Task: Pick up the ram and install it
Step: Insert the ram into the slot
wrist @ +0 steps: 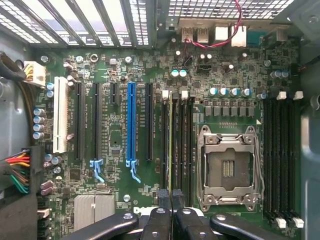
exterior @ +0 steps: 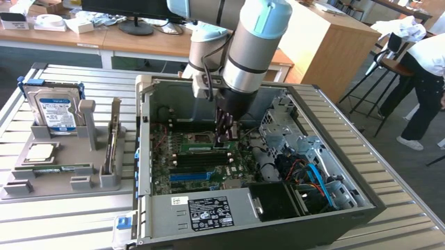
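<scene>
ram: held edge-up above the motherboard slots, just beside the empty CPU socket; near the middle of the open PC case.
progress: pick-up done, stick not yet in the slot. Looks like the lining-up stage of the install.
gripper: fingers pressed together, pinching the ram. Tips closed on one end of the ram.
arm: reaching straight down into the case.
surroundings: parts tray well apart on the exterior view's left, with hard drive and processor chip in it.
</scene>
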### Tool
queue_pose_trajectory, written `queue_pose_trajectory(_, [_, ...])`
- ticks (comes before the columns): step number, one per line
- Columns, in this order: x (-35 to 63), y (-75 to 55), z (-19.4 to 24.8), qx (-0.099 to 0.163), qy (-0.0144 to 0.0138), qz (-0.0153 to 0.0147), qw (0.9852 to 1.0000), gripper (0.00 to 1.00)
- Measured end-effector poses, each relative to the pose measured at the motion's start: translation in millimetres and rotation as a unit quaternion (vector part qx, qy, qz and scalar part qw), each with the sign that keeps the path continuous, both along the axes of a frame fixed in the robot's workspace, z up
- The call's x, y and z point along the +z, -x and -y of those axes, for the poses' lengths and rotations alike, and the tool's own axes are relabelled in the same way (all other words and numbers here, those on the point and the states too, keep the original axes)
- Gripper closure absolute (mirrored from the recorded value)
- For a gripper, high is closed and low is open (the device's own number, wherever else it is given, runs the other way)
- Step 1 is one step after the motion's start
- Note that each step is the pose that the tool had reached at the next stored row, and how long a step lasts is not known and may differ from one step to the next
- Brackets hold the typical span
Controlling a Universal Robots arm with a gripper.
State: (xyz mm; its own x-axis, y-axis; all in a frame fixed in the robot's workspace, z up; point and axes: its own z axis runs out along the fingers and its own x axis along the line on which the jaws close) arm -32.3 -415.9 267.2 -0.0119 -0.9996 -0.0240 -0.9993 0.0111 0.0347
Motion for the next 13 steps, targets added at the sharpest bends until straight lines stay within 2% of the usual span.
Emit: queue_pose_trajectory(13, [-12.3,0.0,0.0,0.0,0.0,0.0,1.0,0.89])
